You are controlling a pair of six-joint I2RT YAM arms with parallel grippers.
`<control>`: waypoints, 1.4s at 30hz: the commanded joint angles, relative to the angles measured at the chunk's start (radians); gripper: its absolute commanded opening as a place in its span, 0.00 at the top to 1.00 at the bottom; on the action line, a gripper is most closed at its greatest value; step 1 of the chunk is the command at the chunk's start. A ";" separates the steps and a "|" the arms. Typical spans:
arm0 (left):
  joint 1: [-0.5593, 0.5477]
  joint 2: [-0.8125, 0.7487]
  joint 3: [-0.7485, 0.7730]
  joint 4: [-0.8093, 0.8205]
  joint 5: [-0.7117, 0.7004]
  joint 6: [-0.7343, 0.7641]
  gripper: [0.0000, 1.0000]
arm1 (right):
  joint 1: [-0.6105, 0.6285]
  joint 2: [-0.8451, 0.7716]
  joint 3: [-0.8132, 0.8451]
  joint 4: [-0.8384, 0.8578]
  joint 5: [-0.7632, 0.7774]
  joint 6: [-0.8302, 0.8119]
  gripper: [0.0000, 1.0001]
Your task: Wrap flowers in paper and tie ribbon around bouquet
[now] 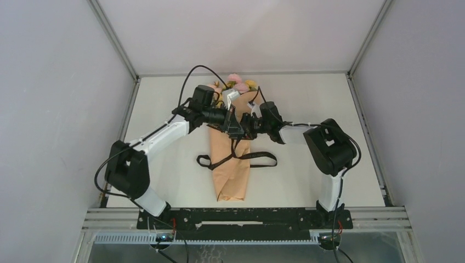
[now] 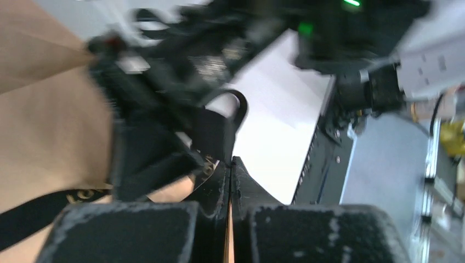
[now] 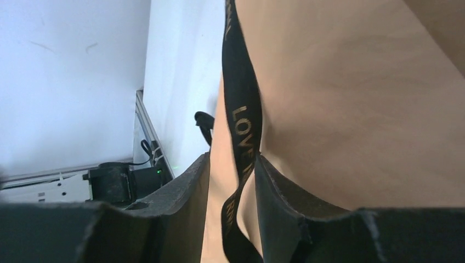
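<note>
From above we see the bouquet [image 1: 230, 172] lying lengthwise on the white table [image 1: 329, 109]. Its narrow end points toward the arm bases, and its flowers [image 1: 239, 83], pink and yellow, are at the far, wide end. The black ribbon [image 1: 257, 158] crosses the peach-orange paper [image 1: 226, 186] about midway along the cone, with a loop resting on the table at either side. Two strands run up from the crossing to where both grippers meet just above the bouquet. In that overhead view the fingertips are lost in a knot of black parts, so we cannot read either claw there; the wrist views fill this in. The left wrist view, blurred as it is, shows the left gripper [image 2: 231, 164] with its fingers pressed together, tips touching. A curl of ribbon sits just above the tips, but we cannot tell whether any of it is pinched. The same view has the paper filling its left side, with a ribbon strand bearing gold lettering laid across it low down. The right wrist view shows the right gripper [image 3: 232, 159] with its fingers spread and the ribbon running down through the gap between them, lying against the paper and not clamped. Here too we can read the gold letters, which spell LOVE. Only the overhead view shows the flowers and both of the ribbon's loops on the table.
</note>
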State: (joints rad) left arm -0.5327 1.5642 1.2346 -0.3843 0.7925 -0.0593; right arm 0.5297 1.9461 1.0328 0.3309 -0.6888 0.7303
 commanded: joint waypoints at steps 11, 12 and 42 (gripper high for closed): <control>0.087 0.229 -0.033 0.481 -0.139 -0.369 1.00 | -0.052 -0.270 -0.251 0.082 0.046 0.001 0.55; 0.088 0.248 -0.024 0.469 -0.149 -0.354 1.00 | -0.051 -0.292 -0.271 0.083 0.058 0.001 0.56; 0.072 0.066 0.126 -0.152 -0.216 0.583 0.38 | 0.014 -0.027 -0.126 0.100 0.191 0.040 0.76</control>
State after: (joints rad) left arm -0.4358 1.8221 1.3102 -0.3153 0.5278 0.0059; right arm 0.5495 1.9060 0.8799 0.3908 -0.4671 0.7525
